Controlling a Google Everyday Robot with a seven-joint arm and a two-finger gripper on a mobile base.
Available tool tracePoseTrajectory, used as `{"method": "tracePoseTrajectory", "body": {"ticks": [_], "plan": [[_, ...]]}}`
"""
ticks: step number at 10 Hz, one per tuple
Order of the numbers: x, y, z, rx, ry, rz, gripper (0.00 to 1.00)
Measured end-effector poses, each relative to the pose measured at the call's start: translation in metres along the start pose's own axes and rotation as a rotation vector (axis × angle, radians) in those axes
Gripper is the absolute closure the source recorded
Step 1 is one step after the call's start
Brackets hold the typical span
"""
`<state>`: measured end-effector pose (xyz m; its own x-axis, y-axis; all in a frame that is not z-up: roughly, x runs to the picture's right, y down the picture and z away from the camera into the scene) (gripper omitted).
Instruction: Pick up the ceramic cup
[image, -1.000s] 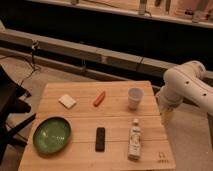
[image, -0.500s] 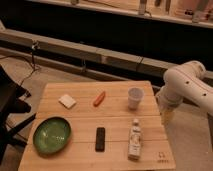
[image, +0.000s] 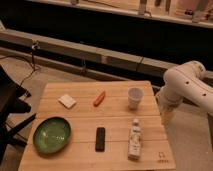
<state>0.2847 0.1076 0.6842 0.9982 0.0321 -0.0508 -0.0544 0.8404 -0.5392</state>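
The ceramic cup (image: 134, 97) is small, plain white and handleless. It stands upright near the far right of the wooden table (image: 80, 120). My white arm comes in from the right. My gripper (image: 167, 116) hangs just beyond the table's right edge, to the right of the cup and a little nearer to me, apart from it. It holds nothing that I can see.
A white labelled bottle (image: 133, 140) lies near the front right. A black remote-like bar (image: 100, 138) lies at front centre. A green bowl (image: 51, 135) sits front left. A white block (image: 67, 101) and an orange-red stick (image: 99, 98) lie at the back.
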Motion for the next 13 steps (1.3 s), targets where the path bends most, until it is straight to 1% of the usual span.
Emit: {"method": "tracePoseTrajectory", "body": {"ticks": [4, 7, 8, 13], "plan": [[0.000, 0.000, 0.000, 0.000, 0.000, 0.000, 0.20], [-0.008, -0.009, 0.005, -0.002, -0.007, -0.013, 0.20], [-0.005, -0.007, 0.005, -0.004, -0.002, -0.013, 0.20], [-0.010, -0.011, 0.008, -0.004, -0.009, -0.023, 0.20]]}}
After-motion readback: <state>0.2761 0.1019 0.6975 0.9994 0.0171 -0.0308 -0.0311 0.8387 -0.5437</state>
